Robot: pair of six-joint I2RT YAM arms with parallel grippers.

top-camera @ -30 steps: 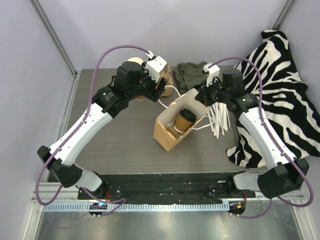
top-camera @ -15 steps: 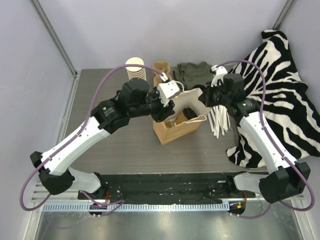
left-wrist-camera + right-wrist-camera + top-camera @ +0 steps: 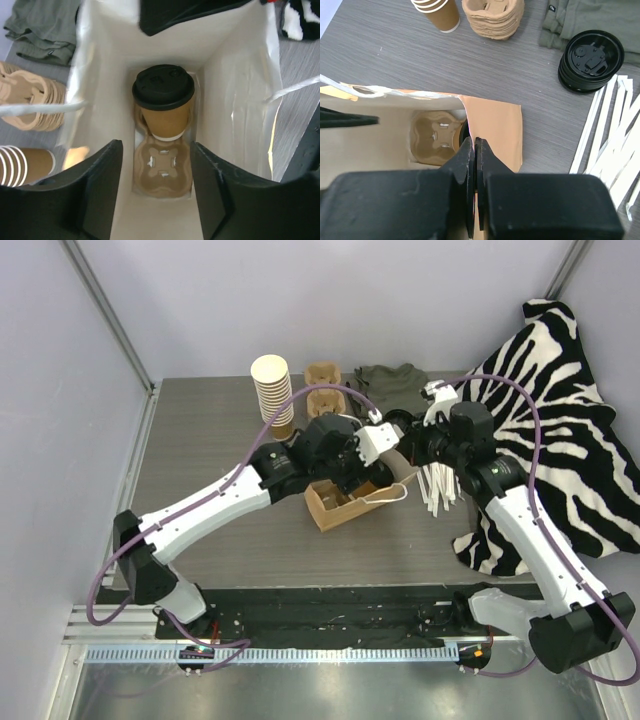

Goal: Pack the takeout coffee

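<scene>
Takeout coffee, a small brown paper cup with black plastic lid [image 3: 163, 102], lies tipped over on a moulded pulp cup carrier [image 3: 162, 172] on the floor of a white-lined brown paper bag [image 3: 235, 100], near the middle of the table [image 3: 200, 440]. Left pincer [image 3: 155, 150] hangs released and empty over the bag mouth; right pincer [image 3: 473, 145] is clenched on the bag's rim. Likely hazards: a left finger snagging the white paper handle [image 3: 40, 106] or a wall, or the right pincer tugging the thin rim — either could tip the bag and shift the cup.
</scene>
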